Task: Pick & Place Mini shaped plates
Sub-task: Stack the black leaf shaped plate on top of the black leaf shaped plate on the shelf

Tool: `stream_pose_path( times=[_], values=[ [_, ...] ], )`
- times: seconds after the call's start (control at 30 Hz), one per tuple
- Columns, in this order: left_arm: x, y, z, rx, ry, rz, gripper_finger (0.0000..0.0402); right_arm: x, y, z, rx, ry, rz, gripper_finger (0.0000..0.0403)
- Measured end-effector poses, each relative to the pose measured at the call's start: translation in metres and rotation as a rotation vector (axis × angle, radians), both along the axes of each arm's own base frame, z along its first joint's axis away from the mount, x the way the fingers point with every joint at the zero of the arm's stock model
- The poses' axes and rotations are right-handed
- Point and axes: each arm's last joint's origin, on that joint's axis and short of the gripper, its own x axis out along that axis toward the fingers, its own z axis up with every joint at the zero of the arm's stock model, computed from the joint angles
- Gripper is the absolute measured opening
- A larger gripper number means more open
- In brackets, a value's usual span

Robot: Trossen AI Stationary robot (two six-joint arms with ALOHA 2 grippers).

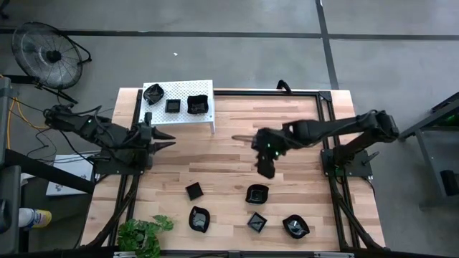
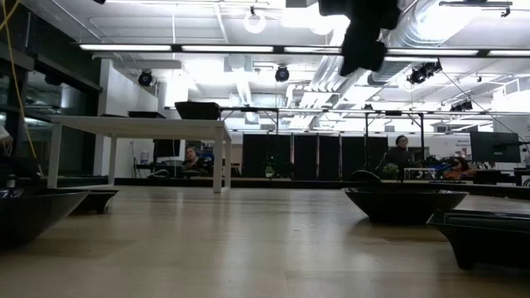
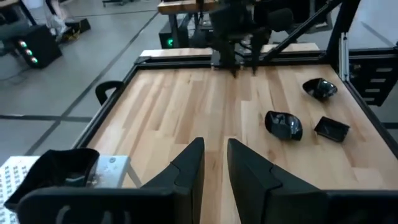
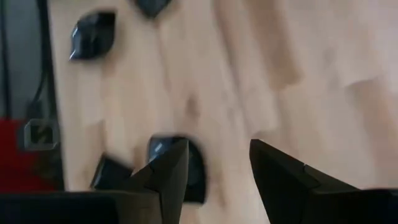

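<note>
Three mini shaped plates [image 1: 172, 105] sit on top of the white perforated shelf [image 1: 209, 116] at the far left. Several more glossy black plates lie flat on the wooden table near its front edge, among them a rounded one [image 1: 257, 193] and a square one [image 1: 193, 190]. My right gripper [image 1: 265, 172] hangs open over the table's middle, just far of the rounded plate [image 4: 198, 168], tilted downward, with nothing between its fingers. My left gripper [image 1: 172, 140] is beside the shelf's near edge, pointing toward the table's right. Its fingers [image 3: 214, 146] stand slightly apart and empty.
A potted green plant [image 1: 143, 233] stands at the table's near left corner. A black metal frame [image 1: 326, 115] runs along the table's edges. Bare wood lies between the shelf and the row of plates. A fan [image 1: 50, 54] stands on the floor at the far left.
</note>
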Motion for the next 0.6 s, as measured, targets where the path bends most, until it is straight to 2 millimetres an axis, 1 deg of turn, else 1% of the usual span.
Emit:
stream_pose_path(
  times=[0.07,0.17,0.27,0.37,0.47,0.6],
  values=[
    [0.0,0.0,0.0,0.006,0.002,-0.011,0.0068,-0.003,0.01,-0.011,0.039,0.034,0.027,0.0167],
    [0.0,-0.001,0.0,0.01,0.009,-0.05,0.0068,-0.01,0.028,-0.025,0.051,0.081,0.092,0.0167],
    [0.0,-0.002,0.0,0.012,0.013,-0.075,0.0068,-0.017,0.046,-0.037,0.008,0.08,0.195,0.0167],
    [0.0,-0.003,0.0,0.014,0.017,-0.101,0.0068,-0.021,0.06,-0.048,-0.029,0.052,0.279,0.0167],
    [0.0,-0.003,-0.001,0.029,0.021,-0.117,0.0068,-0.025,0.065,-0.065,-0.081,0.033,0.25,0.0167],
    [-0.001,-0.004,0.0,0.054,0.024,-0.151,0.0068,-0.028,0.063,-0.084,-0.016,0.013,0.17,0.0167]
  ],
)
